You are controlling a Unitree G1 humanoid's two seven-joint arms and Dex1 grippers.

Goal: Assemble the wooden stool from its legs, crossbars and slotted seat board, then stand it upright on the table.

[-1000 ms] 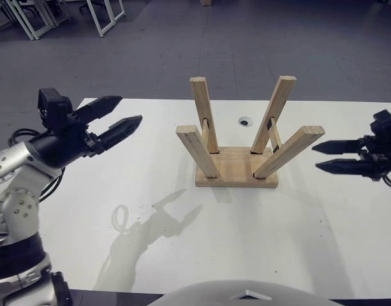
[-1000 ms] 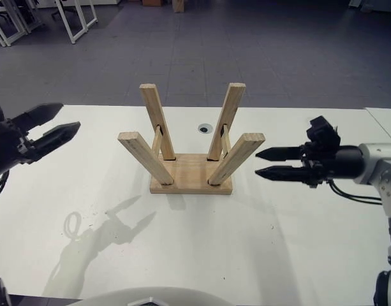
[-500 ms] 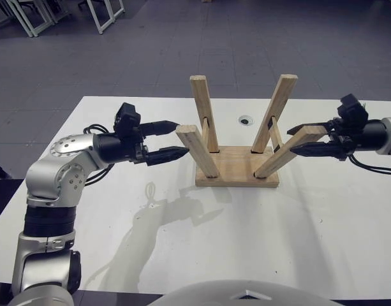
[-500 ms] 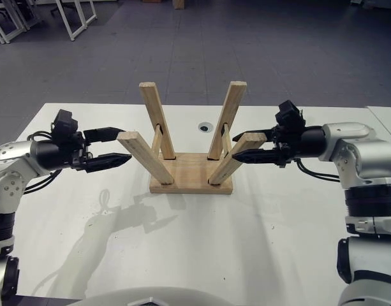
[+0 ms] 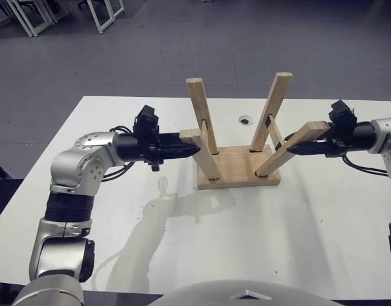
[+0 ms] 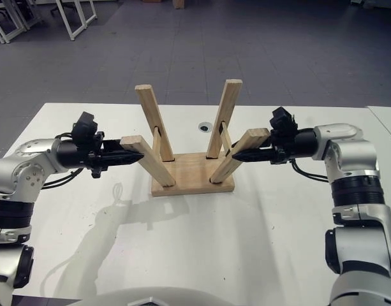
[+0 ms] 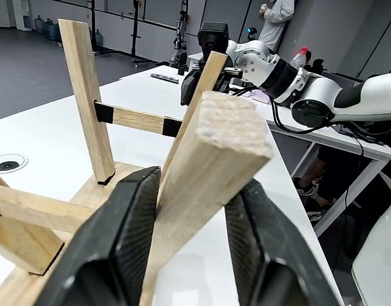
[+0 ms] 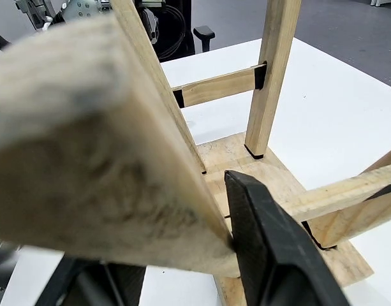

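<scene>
The wooden stool stands upside down on the white table [image 5: 182,255], its seat board [image 5: 238,176] flat and its legs splayed upward, with crossbars [image 7: 136,119] between them. My left gripper [image 5: 195,151] is shut on the top end of the near-left leg [image 5: 199,153]; in the left wrist view its fingers [image 7: 122,229] press both sides of that leg [image 7: 211,159]. My right gripper [image 5: 292,150] is shut on the near-right leg [image 5: 291,148] just below its tip. The right wrist view has one finger [image 8: 272,255] pressed against that leg [image 8: 106,146].
A round cable hole [image 5: 245,120] lies in the table behind the stool. The table's front half is bare white surface. White metal frames [image 5: 29,16] stand on the grey floor beyond the far edge.
Both grippers came inward from open positions at the table's sides and shut on the two near legs. The stool has shifted very slightly.
</scene>
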